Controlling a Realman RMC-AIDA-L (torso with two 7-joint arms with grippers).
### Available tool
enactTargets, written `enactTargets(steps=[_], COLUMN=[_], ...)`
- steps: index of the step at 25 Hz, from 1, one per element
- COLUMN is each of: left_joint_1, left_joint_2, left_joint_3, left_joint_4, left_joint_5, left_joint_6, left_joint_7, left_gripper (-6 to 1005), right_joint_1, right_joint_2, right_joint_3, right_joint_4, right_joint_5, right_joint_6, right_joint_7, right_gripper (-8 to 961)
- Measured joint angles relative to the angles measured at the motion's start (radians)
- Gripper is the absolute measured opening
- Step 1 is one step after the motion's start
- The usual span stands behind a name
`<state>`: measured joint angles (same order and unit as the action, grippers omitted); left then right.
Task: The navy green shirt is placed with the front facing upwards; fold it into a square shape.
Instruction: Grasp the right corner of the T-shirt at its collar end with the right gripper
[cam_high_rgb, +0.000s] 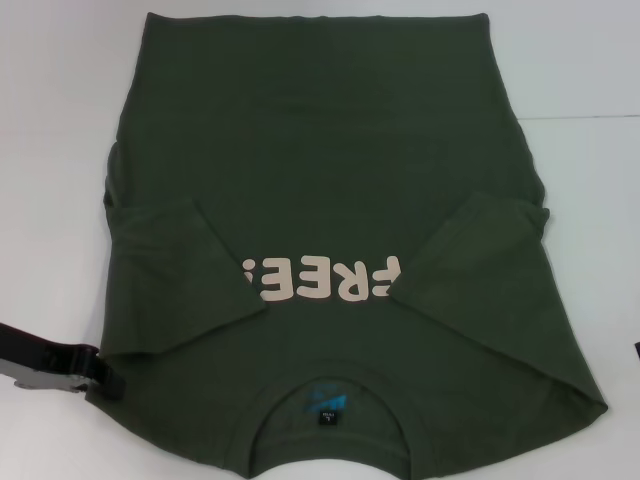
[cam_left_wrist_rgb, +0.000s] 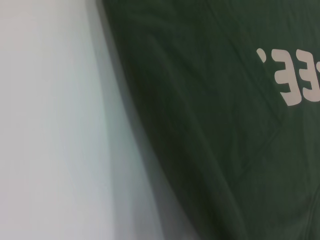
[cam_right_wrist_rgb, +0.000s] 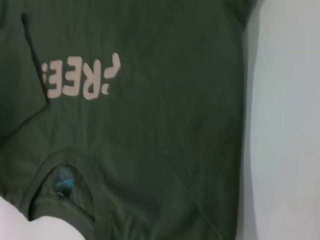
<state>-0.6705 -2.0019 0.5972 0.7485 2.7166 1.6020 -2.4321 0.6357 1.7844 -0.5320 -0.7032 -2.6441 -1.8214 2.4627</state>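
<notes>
We see a white desk with the green shirt lying flat, print up, both sleeves folded inward, collar nearest us. Our left claw sits beside the shirt's near left corner; we cannot tell its grip.

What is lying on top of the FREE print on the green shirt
Both sleeves are folded inward over the navy green shirt. The right-side sleeve covers the start of the cream print, so only part of the F shows; the left one reaches its end.

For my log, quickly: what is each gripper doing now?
Left gripper: by the shirt shoulder edge; state cannot be told.
Right gripper: just in view, right of the shirt.
</notes>
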Motion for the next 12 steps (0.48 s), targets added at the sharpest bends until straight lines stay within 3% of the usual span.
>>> enactTargets(steps=[9,12], left_joint_1=[0.0,0.0], left_joint_2=[-0.002,-0.002], left_joint_3=[-0.003,-0.004], left_joint_4=[0.0,0.0], left_joint_5=[0.0,0.0], left_joint_6=[-0.001,-0.001], left_joint_7=[0.0,0.0], left_gripper=[58,60], right_joint_1=[0.002,-0.001], right_joint_2=[0.058,0.067], right_joint_3=[-0.012,-0.019], right_joint_4=[0.016,0.039], right_joint_5=[-0.008,-0.009], right_joint_6=[0.045,0.063], right_joint_7=[-0.027,-0.039], right_gripper=[915,909])
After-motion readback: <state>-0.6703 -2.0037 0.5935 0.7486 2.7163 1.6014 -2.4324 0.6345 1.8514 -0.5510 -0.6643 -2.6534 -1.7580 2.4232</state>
